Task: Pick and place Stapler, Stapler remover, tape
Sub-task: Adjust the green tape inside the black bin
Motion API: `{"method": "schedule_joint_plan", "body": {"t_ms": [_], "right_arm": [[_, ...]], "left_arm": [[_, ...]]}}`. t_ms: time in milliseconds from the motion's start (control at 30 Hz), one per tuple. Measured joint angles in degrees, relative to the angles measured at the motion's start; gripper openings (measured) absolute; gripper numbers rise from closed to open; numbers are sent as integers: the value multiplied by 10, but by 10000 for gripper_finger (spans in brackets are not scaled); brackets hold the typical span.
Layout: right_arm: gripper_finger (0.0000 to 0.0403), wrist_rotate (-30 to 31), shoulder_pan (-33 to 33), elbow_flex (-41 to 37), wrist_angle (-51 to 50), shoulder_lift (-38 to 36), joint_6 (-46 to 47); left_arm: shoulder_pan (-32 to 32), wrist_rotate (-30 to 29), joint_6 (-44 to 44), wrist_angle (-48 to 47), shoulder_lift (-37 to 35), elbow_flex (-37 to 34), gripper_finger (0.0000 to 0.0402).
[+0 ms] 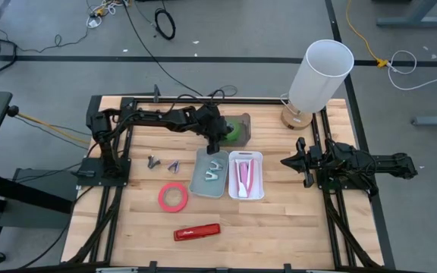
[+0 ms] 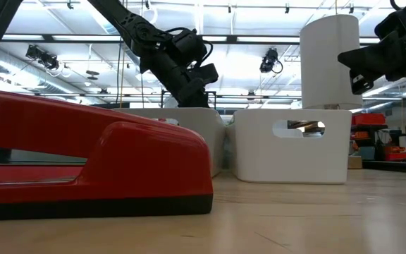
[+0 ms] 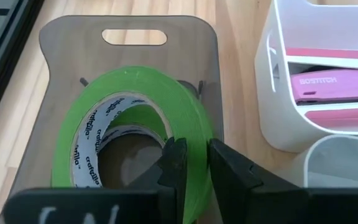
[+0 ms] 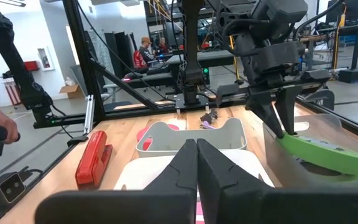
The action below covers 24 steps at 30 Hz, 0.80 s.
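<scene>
Pinching the wall of the bright green tape roll (image 3: pixel 132 118) between nearly closed fingers (image 3: pixel 178 163), the left gripper (image 1: pixel 213 140) holds it tilted inside the smoky translucent bin (image 3: pixel 61 46), presumably to place it, while the right gripper (image 1: pixel 300 161), fingers together, waits beyond the white plastic bin (image 1: pixel 246 175).

This is a robotics lab or workshop: a wooden counter (image 1: pixel 279 227) framed in black metal rails, loose cables (image 1: pixel 165 23) trailing over grey concrete floor (image 1: pixel 241 30), ceiling strip lights (image 2: pixel 62 39) overhead, and people (image 4: pixel 146 50) working at benches beyond.
</scene>
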Motion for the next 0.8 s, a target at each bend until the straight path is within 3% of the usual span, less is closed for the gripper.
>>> {"method": "schedule_joint_plan", "body": {"t_ms": [533, 633, 800], "right_arm": [[4, 0, 0, 0, 0, 0, 0], [4, 0, 0, 0, 0, 0, 0], [4, 0, 0, 0, 0, 0, 0]], "left_arm": [[3, 47, -22, 8, 0, 0, 73], [4, 46, -22, 9, 0, 0, 97], [4, 30, -22, 9, 0, 0, 170]]}}
